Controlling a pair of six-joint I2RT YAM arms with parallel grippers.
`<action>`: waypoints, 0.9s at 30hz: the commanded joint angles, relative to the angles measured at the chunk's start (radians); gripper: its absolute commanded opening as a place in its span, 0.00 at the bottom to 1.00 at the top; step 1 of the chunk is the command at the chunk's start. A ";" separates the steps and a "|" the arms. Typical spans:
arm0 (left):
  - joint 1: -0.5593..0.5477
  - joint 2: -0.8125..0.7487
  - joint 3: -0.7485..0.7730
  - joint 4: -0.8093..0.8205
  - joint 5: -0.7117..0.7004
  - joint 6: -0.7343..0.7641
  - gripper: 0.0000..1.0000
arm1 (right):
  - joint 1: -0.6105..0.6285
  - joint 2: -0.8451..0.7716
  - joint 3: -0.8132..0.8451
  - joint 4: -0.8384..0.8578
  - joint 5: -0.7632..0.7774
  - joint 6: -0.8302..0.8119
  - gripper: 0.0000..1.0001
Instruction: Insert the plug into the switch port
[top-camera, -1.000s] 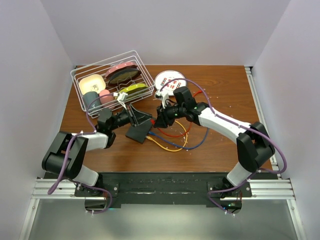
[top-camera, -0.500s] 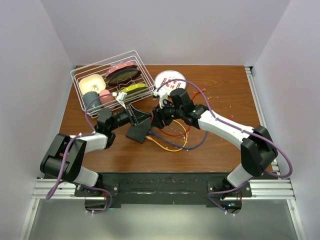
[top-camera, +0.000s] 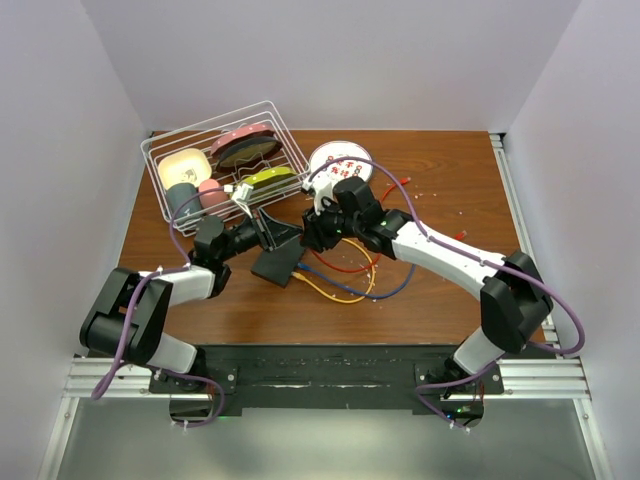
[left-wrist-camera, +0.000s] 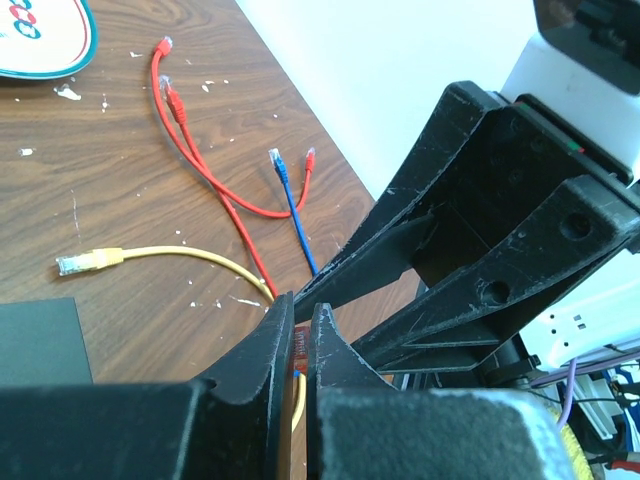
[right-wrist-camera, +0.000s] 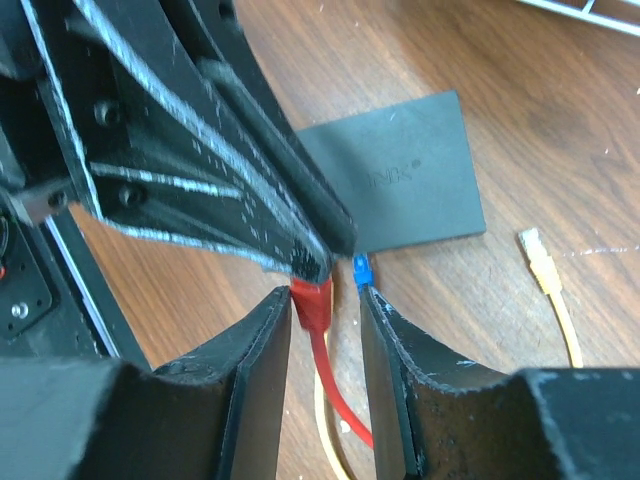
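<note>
Matte-black switch (top-camera: 275, 266) lying flat on the brown wooden table (top-camera: 450, 180), its printed top face upward (the socket row cannot be made out in any view). Both arms meet just beyond it, tip to tip.

Left gripper (left-wrist-camera: 300, 322): jaws clenched, nipping the head of the red plug (right-wrist-camera: 312, 305) between the fingertips. The plug hangs clear of the switch, just beside its near corner in the right wrist view, and its red lead trails down toward that camera.

Right gripper (right-wrist-camera: 325, 297): jaws released and standing to either side of the same red plug. One finger (right-wrist-camera: 262, 360) lies close against the plug, while the other is a little apart from it, so the plug is not clamped here.

A blue plug (right-wrist-camera: 362, 270) sits at the edge of the switch, well below that second finger. A yellow plug (right-wrist-camera: 537, 255) rests on the wood to the right of the switch.

Background: loose yellow, blue and red leads coiled on the table beneath the right arm; a patterned white plate (top-camera: 330, 158) behind the right gripper; a white wire rack (top-camera: 205, 123) of dishes at the far left.
</note>
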 joint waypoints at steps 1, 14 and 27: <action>-0.004 -0.032 0.006 0.027 -0.007 0.006 0.00 | 0.011 0.015 0.056 0.016 0.027 0.016 0.36; -0.004 -0.048 0.005 0.022 -0.018 0.007 0.00 | 0.023 -0.006 0.026 0.025 0.043 0.027 0.32; -0.004 -0.061 0.000 0.005 -0.035 0.012 0.00 | 0.021 -0.026 0.000 0.044 0.064 0.038 0.28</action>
